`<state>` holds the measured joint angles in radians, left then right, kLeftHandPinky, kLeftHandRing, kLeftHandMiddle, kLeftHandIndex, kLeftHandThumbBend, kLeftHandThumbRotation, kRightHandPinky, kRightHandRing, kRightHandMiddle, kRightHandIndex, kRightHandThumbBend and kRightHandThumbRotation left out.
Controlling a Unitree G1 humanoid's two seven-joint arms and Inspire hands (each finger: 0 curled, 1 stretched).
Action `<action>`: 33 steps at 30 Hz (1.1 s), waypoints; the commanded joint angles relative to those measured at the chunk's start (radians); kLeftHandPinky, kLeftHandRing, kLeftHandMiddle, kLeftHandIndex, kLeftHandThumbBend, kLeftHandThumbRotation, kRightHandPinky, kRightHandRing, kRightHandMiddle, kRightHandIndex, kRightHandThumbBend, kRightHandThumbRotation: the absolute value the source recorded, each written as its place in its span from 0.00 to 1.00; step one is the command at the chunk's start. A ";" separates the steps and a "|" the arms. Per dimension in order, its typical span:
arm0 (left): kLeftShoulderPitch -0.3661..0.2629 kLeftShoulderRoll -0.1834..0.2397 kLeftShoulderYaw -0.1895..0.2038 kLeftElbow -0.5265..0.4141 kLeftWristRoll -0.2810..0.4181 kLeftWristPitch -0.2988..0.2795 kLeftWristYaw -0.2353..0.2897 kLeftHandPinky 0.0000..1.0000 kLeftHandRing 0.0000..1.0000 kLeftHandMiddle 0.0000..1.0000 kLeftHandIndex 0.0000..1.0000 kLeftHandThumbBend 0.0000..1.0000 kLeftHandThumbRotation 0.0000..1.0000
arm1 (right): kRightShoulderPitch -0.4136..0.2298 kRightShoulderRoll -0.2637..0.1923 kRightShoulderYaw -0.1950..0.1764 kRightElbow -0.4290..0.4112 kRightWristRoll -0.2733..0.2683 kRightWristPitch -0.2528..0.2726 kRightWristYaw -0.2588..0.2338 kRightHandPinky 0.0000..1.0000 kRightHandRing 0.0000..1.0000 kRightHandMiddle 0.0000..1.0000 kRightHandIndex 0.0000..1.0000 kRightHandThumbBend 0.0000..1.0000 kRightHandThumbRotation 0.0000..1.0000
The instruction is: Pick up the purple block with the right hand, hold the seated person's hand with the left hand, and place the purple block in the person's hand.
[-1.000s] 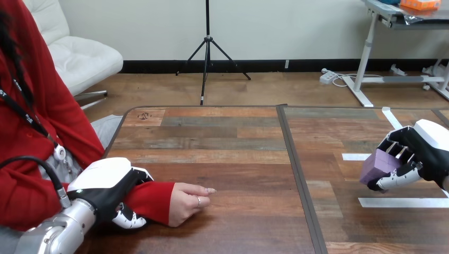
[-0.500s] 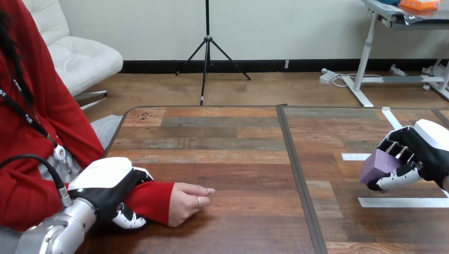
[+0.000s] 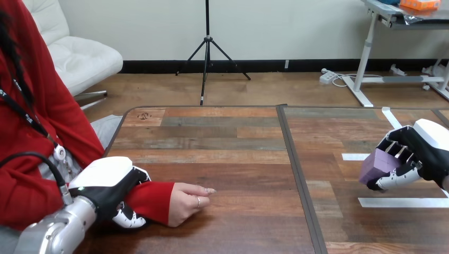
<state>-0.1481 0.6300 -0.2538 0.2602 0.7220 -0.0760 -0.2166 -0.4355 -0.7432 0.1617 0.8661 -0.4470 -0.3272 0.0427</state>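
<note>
In the head view the right hand (image 3: 418, 159) is out over the right part of the table (image 3: 233, 153), its fingers and thumb curled round the purple block (image 3: 378, 165), which it carries just clear of the wood. At the near left the left hand (image 3: 108, 185) is clasped over the person's forearm, fingers across the top of the red sleeve (image 3: 151, 198) and the thumb tucked beneath it. The person's hand (image 3: 188, 201) rests on the table just beyond, loosely closed and turned palm down, so as it lies there is nowhere to put the block. To do this step well, I would judge, the left hand should turn or lift that arm gently until the palm faces up and opens, while the right hand brings the block across level and low, letting go only once it sits on the palm. The surface is wooden planking with a dark seam (image 3: 296, 174) running from far to near down the middle and white tape strips (image 3: 402, 202) beside the block. Between the two hands the boards are bare, so the crossing has free room.
</note>
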 commanded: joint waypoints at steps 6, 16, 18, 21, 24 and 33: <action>-0.042 0.008 0.004 -0.025 -0.015 0.024 -0.037 0.38 0.44 0.48 0.50 0.83 0.00 | -0.045 -0.016 -0.026 -0.065 0.015 -0.016 -0.009 0.44 0.45 0.49 0.51 0.72 0.00; -0.041 0.001 0.017 -0.036 -0.043 0.024 -0.029 0.29 0.36 0.42 0.43 0.83 0.00 | -0.043 -0.013 -0.027 -0.077 0.011 -0.028 -0.021 0.43 0.44 0.49 0.51 0.72 0.00; -0.041 0.001 0.020 -0.042 -0.048 0.027 -0.030 0.28 0.34 0.41 0.42 0.83 0.00 | -0.043 -0.013 -0.027 -0.080 0.011 -0.027 -0.018 0.42 0.44 0.49 0.51 0.72 0.00; -0.040 0.001 0.021 -0.045 -0.052 0.024 -0.025 0.26 0.33 0.40 0.41 0.82 0.00 | -0.043 -0.013 -0.027 -0.085 0.011 -0.025 -0.015 0.41 0.44 0.49 0.51 0.72 0.00; -0.039 0.001 0.024 -0.049 -0.057 0.022 -0.017 0.26 0.33 0.39 0.40 0.81 0.00 | -0.042 -0.012 -0.027 -0.091 0.011 -0.025 -0.014 0.41 0.43 0.48 0.51 0.71 0.00; -0.034 -0.001 0.039 -0.061 -0.075 0.015 0.008 0.26 0.32 0.38 0.39 0.80 0.00 | -0.043 -0.005 -0.033 -0.100 0.028 -0.025 -0.002 0.39 0.42 0.47 0.50 0.72 0.00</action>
<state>-0.1563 0.6287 -0.2508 0.2497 0.6714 -0.0496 -0.2384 -0.4352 -0.7432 0.1589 0.8218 -0.4413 -0.3393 0.0431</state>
